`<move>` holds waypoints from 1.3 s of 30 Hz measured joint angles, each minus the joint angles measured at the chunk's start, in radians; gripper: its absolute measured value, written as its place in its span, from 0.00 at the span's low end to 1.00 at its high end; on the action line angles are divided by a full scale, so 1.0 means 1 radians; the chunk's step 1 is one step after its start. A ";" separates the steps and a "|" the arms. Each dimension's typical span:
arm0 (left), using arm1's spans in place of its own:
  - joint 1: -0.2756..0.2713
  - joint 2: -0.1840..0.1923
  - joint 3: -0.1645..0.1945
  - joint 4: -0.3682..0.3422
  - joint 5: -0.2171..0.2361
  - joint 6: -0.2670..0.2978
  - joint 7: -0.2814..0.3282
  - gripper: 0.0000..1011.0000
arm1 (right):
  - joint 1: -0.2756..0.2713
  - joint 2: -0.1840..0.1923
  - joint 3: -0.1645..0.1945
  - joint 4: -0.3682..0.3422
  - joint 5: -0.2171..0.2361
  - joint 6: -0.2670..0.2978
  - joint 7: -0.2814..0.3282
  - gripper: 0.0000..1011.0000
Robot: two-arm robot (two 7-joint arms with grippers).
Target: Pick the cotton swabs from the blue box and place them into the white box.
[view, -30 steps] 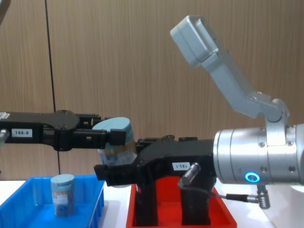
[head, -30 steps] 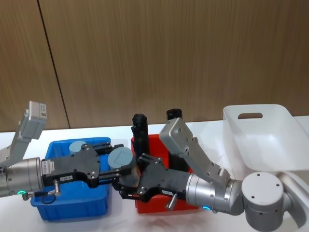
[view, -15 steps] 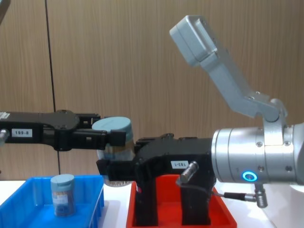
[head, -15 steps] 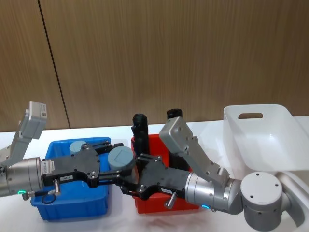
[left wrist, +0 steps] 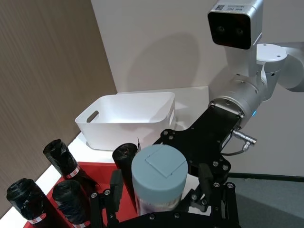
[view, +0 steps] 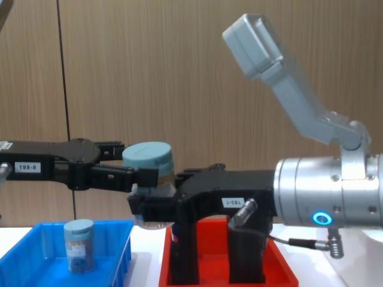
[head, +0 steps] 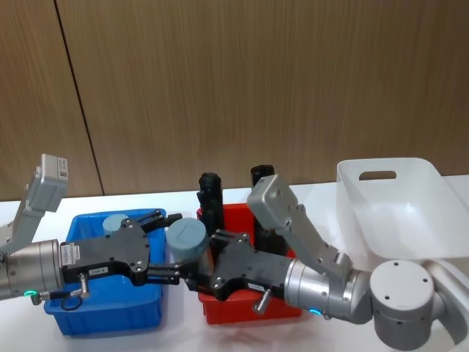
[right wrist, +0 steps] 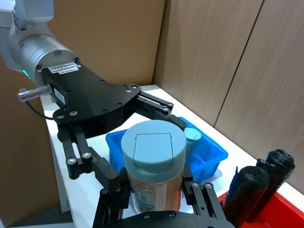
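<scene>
A cotton swabs jar (head: 187, 238) with a pale blue lid hangs in the air between the blue box (head: 110, 312) and the red tray. My right gripper (head: 192, 254) is shut on its body, with its fingers (right wrist: 114, 190) pressed on both sides of the jar (right wrist: 153, 161). Facing it, my left gripper (head: 174, 243) stands open, its fingers spread wide around the jar (left wrist: 159, 173) without pressing it. A second cotton swabs jar (view: 79, 242) stands upright in the blue box. The white box (head: 396, 205) sits at the far right, nothing showing inside it.
A red tray (head: 249, 312) with tall black rolls (head: 209, 194) standing in it lies between the blue box and the white box, under my right arm. A wooden wall closes off the back of the white table.
My right gripper closed on the jar and shifted it slightly right. My left gripper's fingers have spread off the jar.
</scene>
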 joint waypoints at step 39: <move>0.000 0.000 0.000 0.000 0.000 0.000 0.000 0.99 | -0.006 0.207 0.225 -0.057 0.174 -0.058 -0.231 0.62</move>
